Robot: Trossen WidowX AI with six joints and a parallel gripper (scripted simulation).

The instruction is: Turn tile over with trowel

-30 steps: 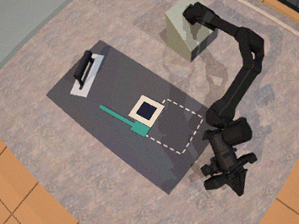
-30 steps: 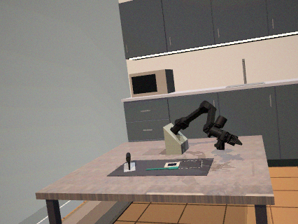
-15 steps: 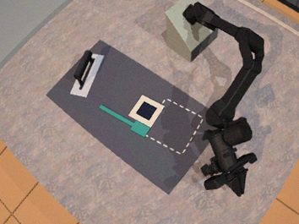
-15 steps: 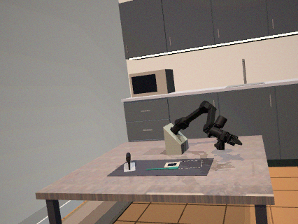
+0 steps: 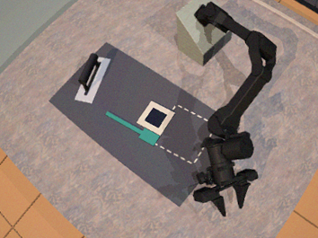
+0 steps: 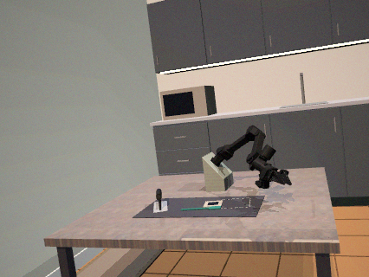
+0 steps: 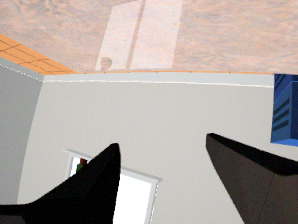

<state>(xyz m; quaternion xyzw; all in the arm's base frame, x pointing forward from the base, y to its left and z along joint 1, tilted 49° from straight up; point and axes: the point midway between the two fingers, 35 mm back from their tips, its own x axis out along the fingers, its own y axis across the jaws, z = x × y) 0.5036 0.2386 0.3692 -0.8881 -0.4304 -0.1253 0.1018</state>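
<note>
The tile (image 5: 144,113) (image 6: 207,206) lies flat on the mat with its dark marked square facing up. It is beside the dashed outline (image 5: 175,154), at the outline's upper-left corner in the top view. A flat teal tool (image 5: 149,136) (image 6: 211,208) lies on the mat. Its blade is close against the tile's lower edge and its handle points to the upper left; whether blade and tile touch I cannot tell. My gripper (image 5: 233,211) (image 6: 290,177) (image 7: 163,145) is open and empty, raised above the table beyond the mat's lower-right end, far from trowel and tile.
The small trowel with a black handle (image 5: 89,71) (image 6: 158,198) stands on its pale plate at the mat's far-left end. The dark mat (image 5: 101,114) (image 6: 182,214) lies on the table. A pale wedge block (image 5: 189,41) (image 6: 214,179) stands under the arm's base. My forearm hangs over the outline's right corner.
</note>
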